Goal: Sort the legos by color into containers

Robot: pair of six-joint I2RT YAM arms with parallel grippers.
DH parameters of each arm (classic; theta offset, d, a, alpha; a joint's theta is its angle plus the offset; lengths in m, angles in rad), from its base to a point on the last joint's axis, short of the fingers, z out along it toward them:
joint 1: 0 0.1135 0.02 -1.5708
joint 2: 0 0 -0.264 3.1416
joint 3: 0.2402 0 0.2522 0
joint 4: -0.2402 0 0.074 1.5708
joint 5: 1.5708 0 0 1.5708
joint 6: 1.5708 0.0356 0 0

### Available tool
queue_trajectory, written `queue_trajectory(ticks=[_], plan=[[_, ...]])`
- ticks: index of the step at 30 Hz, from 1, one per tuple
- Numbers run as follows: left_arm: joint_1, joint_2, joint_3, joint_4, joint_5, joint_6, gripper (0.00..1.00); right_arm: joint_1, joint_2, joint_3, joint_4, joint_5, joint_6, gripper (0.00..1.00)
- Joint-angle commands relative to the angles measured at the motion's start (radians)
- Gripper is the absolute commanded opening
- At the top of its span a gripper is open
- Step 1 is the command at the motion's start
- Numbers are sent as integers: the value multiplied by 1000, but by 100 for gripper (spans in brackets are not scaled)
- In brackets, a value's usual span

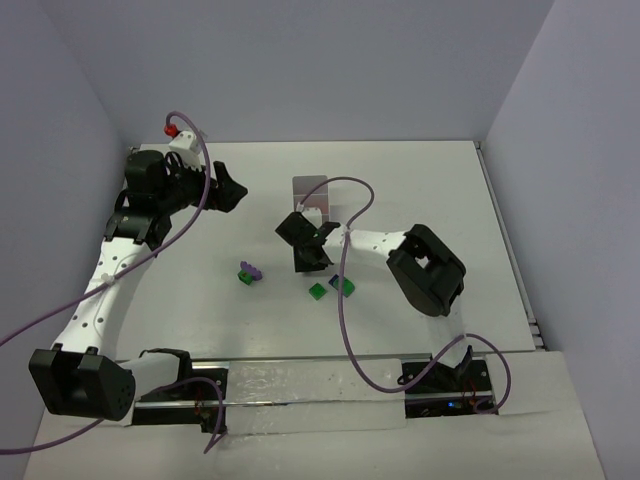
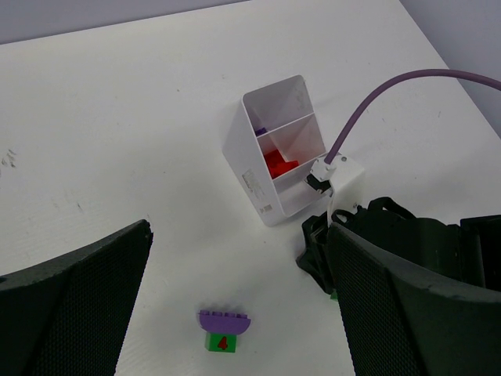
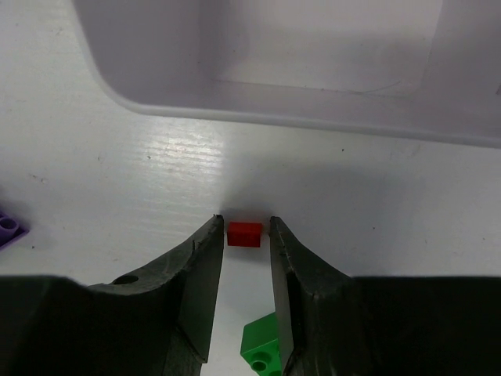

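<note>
Just in front of the near wall of the white plastic tray with three square compartments (image 3: pixel 274 110), the right claw (image 3: pixel 245 222) is straddling a small red plastic brick (image 3: pixel 244 234) that is lying on the white desk (image 3: pixel 141 164). Its jaws are standing narrowly apart, one on each side of the brick, with only thin slivers of desk showing between pad and plastic. By the look of it the brick is not yet being pinched, though contact on one side cannot be ruled out. The claw is sitting low and square to the brick so that its flat pads are facing the brick's flat sides, which should be favouring a grip that will not twist. A bright green plastic brick (image 3: pixel 262 350) is lying further back between the fingers, close enough to be nudged if the claw drags.

From the left wrist, the tray's middle compartment is already holding red bricks (image 2: pixel 279 164) and the far one a purple piece (image 2: pixel 261 131), so this red one is probably heading for the middle. The left claw (image 2: pixel 239 235) is hanging wide open and empty, apart from the tray, likely parked there to be leaving room. Near it a purple brick stacked on a green one (image 2: pixel 223 329) is waiting on the desk; that pair will probably need separating before sorting.
</note>
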Motion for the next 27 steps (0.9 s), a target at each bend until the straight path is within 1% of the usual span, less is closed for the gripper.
queue_trajectory(ticks=[1,3,7,9,10,13,16,21,24,26,27], plan=[[9,-4,0,32,5,5,99,-18,38,19,-37,29,21,36],[9,-1,0,30,5,6,99,-17,39,21,-38,27,21,32],[10,2,1,32,5,7,99,-18,33,16,-37,26,21,22],[10,2,-1,32,2,10,99,-16,19,4,-32,20,18,15],[10,2,-2,32,1,11,99,-15,13,-1,-32,17,17,13],[10,-1,-3,30,-2,15,99,-13,-15,-15,-26,-4,6,11],[10,-5,-9,30,-3,17,99,-7,-84,-21,-22,-26,-32,9],[10,-3,-10,37,3,7,99,-9,-266,16,-8,-24,-96,0],[10,5,-2,39,5,1,99,-9,-332,36,-3,-10,-126,0],[12,14,11,38,9,0,99,-12,-352,60,-5,51,-160,0],[12,15,16,38,9,0,99,-12,-353,62,-5,55,-175,0]])
